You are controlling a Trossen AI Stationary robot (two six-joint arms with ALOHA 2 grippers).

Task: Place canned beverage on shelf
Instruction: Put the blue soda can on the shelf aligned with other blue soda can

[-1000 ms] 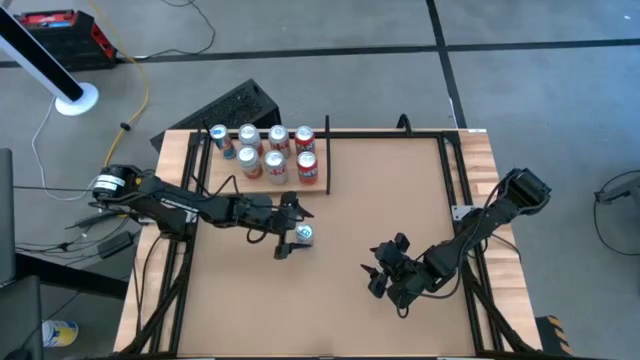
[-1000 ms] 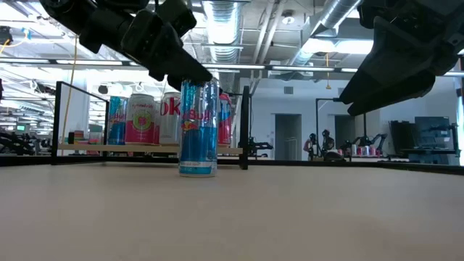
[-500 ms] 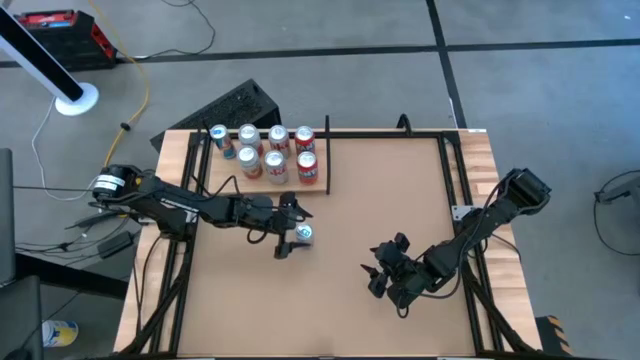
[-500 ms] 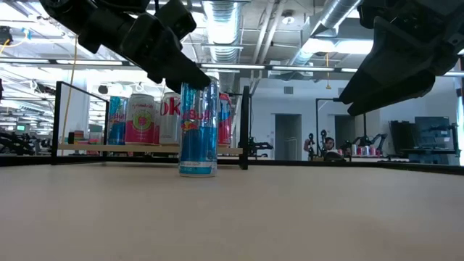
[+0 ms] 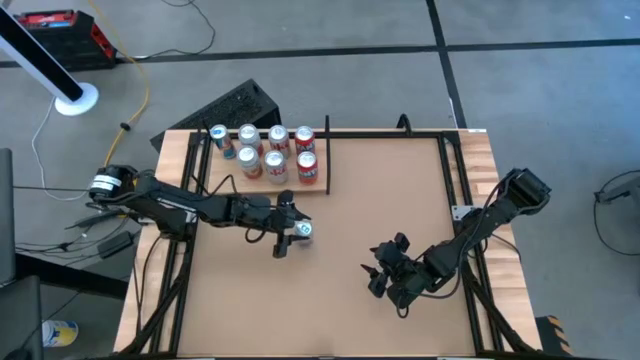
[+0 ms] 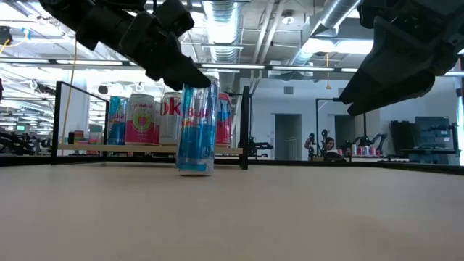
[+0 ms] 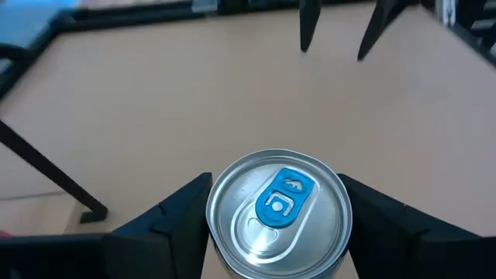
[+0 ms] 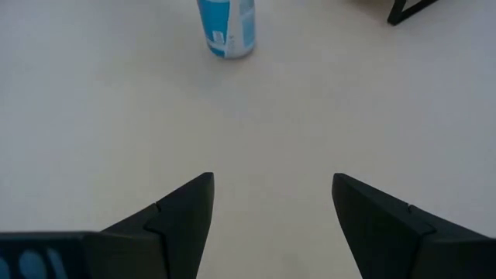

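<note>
Left gripper now pinching the blue can, fingers pressed to both sides of the rim, jaws about half closed where a second ago wide apart around it. Gap gone. Can tipped off vertical in the low view, foot edge seemingly just lifting off the tabletop; upright and flat half a second back. From above, can top sits slightly nearer the arm than before, so a small drag or tilt with the squeeze.

Meaning for the task: grasp appears made, pick-up beginning. Lean suggests an off-centre or high grip near the rim, so a risk of the can swinging or slipping once clear of the table. Worth watching.

Shelf lies beyond the gripper and off to 1 side, near but not touching, with 7 cans already standing on it in 2 rows. In the low view those cans line up directly behind the held one. Free space on the board looks tight; a spot at the near edge, closest to the gripper, seems the likely target, though hard to tell exactly.

Right gripper waiting well apart, across the table, fingers spread and holding nothing, can visible far ahead of it.
</note>
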